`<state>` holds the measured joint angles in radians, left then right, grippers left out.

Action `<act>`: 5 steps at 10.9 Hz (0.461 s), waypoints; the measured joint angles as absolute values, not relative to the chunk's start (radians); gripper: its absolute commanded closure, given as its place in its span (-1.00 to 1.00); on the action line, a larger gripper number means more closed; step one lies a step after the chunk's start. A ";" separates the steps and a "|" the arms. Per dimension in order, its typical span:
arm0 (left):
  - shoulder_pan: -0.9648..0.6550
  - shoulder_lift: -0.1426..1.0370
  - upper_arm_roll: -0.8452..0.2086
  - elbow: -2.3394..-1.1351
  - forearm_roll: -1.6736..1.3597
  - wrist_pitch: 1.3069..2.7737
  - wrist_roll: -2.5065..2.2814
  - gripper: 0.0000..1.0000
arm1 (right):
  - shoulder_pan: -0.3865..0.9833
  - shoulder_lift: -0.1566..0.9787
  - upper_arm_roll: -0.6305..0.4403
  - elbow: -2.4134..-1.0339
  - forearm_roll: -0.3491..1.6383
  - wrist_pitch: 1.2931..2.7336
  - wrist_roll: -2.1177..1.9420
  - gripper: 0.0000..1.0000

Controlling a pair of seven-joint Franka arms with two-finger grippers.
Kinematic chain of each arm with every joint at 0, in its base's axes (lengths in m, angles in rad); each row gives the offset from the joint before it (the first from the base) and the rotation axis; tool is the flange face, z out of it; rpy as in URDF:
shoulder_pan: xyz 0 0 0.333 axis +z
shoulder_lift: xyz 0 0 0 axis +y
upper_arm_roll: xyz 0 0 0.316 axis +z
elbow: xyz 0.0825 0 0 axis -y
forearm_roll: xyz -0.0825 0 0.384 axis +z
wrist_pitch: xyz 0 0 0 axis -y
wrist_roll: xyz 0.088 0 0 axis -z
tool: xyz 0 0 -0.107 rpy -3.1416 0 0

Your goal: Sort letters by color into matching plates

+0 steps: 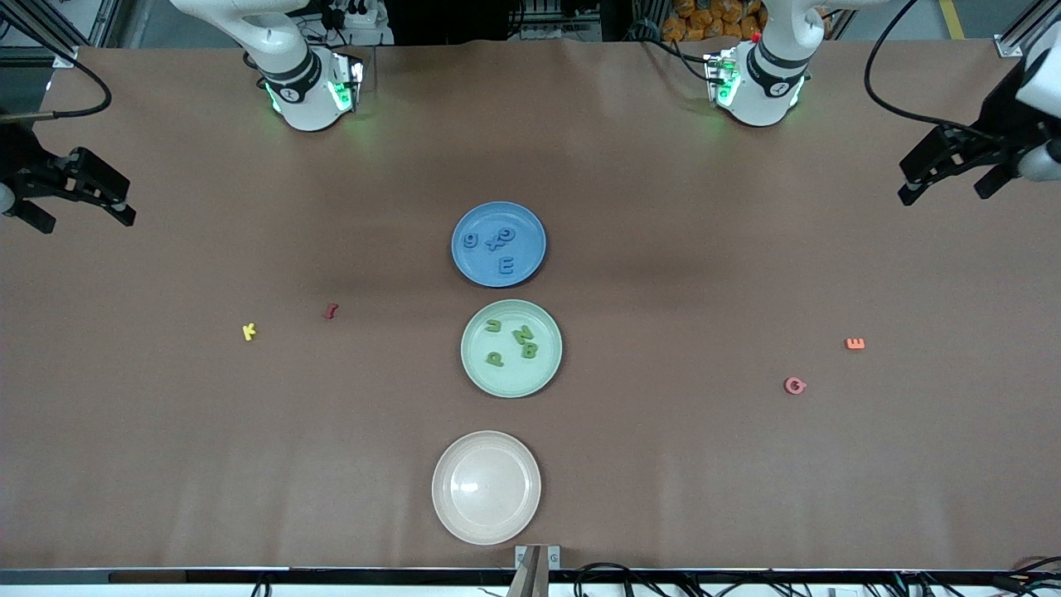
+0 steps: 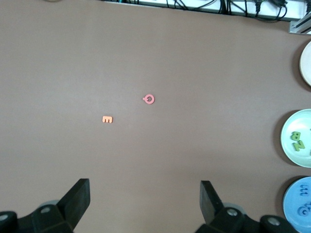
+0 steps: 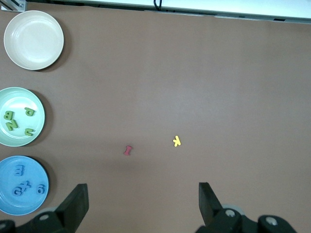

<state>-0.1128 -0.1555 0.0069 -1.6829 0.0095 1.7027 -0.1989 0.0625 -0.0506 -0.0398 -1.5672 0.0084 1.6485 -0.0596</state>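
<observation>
Sorting is standing complete: blue letters point(image 1: 496, 245) are lying in the blue plate point(image 1: 472, 265), green letters point(image 1: 514, 341) in the green plate point(image 1: 485, 377). Left end effector point(image 1: 953, 186) and right end effector point(image 1: 79, 211) are hanging wide open, empty (both waiting at worktop ends); no matching pick is remaining.

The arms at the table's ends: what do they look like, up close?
Glossy white rounded shells with black joint rings; green lights glow at both bases. Black cables trail from each. The left end effector and right end effector are black, each with two blocky fingers.
</observation>
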 measured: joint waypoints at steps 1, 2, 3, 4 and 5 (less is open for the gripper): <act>-0.113 -0.127 0.007 -1.624 0.010 1.655 -0.195 -1.00 | 0.063 -0.051 -0.042 -1.567 0.008 1.649 -0.056 -1.00; -0.113 -0.095 0.007 -1.575 0.010 1.618 -0.193 -1.00 | 0.063 -0.050 -0.043 -1.567 0.008 1.649 -0.051 -1.00; -0.113 -0.067 0.007 -1.542 0.010 1.601 -0.170 -1.00 | 0.063 -0.049 -0.044 -1.567 0.008 1.649 -0.049 -1.00; -0.112 -0.049 0.007 -1.527 0.010 1.596 -0.136 -1.00 | 0.063 -0.049 -0.045 -1.567 0.008 1.649 -0.048 -1.00; -0.112 -0.037 0.007 -1.520 0.010 1.594 -0.117 -1.00 | 0.063 -0.048 -0.045 -1.567 0.008 1.648 -0.045 -1.00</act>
<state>-0.1123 -0.0365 0.0073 -1.5204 0.0095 1.5941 -0.1169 0.0625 -0.0483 -0.0451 -1.5667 0.0081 1.6483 -0.0447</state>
